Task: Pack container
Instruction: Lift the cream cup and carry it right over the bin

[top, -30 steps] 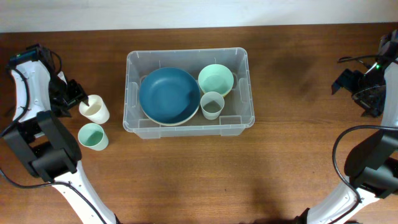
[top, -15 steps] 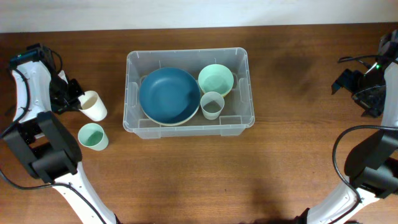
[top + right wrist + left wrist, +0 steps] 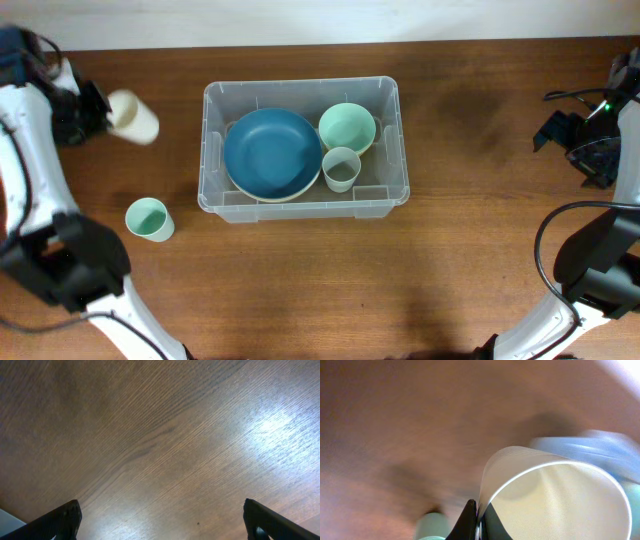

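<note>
The clear container (image 3: 300, 86) sits mid-table, holding a dark blue bowl (image 3: 272, 153), a mint bowl (image 3: 347, 128) and a pale cup (image 3: 341, 168). My left gripper (image 3: 92, 113) is raised left of the container's far corner, shut on the rim of a cream cup (image 3: 132, 116) that lies tilted on its side. In the left wrist view the gripper (image 3: 478, 517) pinches the wall of the cream cup (image 3: 555, 500). A mint cup (image 3: 149, 219) stands on the table below it. My right gripper (image 3: 560, 135) hangs open at the far right, over bare wood (image 3: 162, 525).
The mint cup (image 3: 432, 527) shows blurred beneath the left fingers, and a blurred blue shape (image 3: 585, 447) lies beyond the cream cup. The right arm's base (image 3: 590, 270) stands at the front right. Bare wood stretches between the container and the right arm.
My left gripper closed on the cream cup's rim, then lifted it off the table and carried it toward the far edge, tipping it over. The right arm stayed still.
</note>
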`<state>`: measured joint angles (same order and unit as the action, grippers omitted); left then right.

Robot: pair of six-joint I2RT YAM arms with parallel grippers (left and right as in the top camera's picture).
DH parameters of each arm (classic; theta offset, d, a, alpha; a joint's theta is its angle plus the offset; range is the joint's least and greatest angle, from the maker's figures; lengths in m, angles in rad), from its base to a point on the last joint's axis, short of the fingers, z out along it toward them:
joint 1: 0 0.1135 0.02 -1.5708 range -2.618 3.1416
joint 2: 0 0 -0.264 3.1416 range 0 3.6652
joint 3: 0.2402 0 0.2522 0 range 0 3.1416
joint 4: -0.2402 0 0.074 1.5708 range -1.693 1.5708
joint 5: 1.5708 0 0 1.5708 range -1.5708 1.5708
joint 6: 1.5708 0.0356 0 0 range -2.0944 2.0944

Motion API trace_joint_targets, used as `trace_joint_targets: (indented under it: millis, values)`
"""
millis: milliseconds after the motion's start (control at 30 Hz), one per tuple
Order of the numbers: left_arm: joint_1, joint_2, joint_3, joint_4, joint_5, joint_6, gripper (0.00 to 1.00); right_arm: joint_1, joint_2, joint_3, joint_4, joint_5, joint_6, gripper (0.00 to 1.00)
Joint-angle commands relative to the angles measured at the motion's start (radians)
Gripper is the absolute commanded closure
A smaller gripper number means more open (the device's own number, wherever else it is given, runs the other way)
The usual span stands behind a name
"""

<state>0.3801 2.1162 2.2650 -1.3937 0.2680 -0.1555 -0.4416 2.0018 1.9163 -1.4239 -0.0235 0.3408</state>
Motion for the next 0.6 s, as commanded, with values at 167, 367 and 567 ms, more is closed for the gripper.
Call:
trace_joint_targets:
  millis: [167, 367, 567]
  values:
    - [-0.344, -0.281, 0.053, -0.04, 0.209, 0.246, 1.0, 0.003, 0.0, -0.002, 0.0, 0.009, 0.008, 0.01]
    - [-0.677, -0.246, 0.034, 0.006, -0.001, 0.188, 0.99, 0.003, 0.0, -0.002, 0.0, 0.009, 0.008, 0.01]
    - [-0.86, -0.127, 0.034, -0.001, -0.142, 0.137, 0.99, 0.003, 0.0, -0.002, 0.0, 0.009, 0.008, 0.01]
